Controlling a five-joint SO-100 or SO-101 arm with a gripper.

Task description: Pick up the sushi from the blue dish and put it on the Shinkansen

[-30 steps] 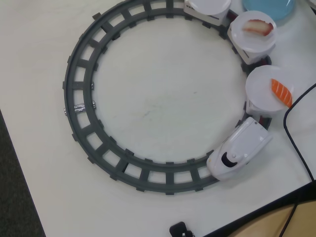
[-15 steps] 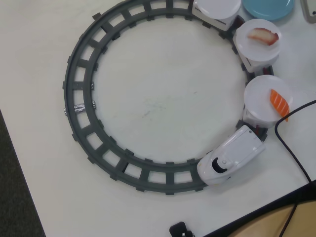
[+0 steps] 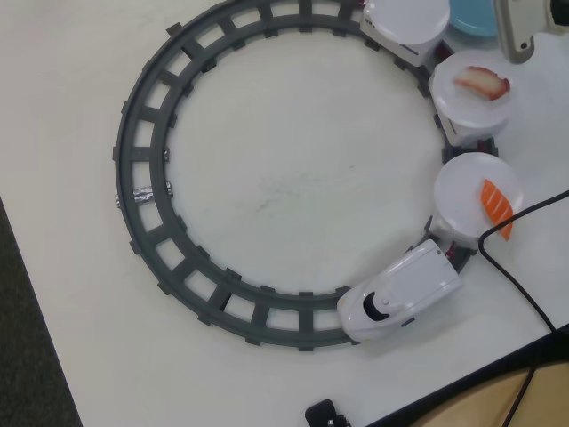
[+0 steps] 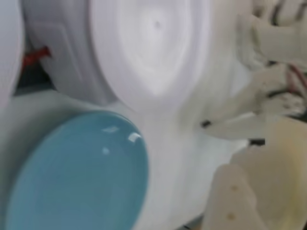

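The blue dish [image 3: 471, 16] sits at the top edge, right of the track; in the wrist view the blue dish [image 4: 76, 177] is bare, with no sushi on it. The Shinkansen [image 3: 400, 298] stands on the track at the lower right, its cars carrying round white plates. An orange sushi [image 3: 496, 206] lies on the first plate and a red-and-white sushi [image 3: 483, 82] on the second. The third plate [image 3: 404, 18] is bare and fills the top of the wrist view [image 4: 153, 48]. My gripper [image 3: 523, 40] hangs at the top right next to the dish. In the wrist view my gripper [image 4: 218, 158] looks open and empty.
The dark grey circular track [image 3: 142, 178] takes up most of the white table. A black cable [image 3: 524, 294] runs across the lower right. The table's edge slants along the left and the bottom right, with a small black object [image 3: 324, 414] near the bottom edge.
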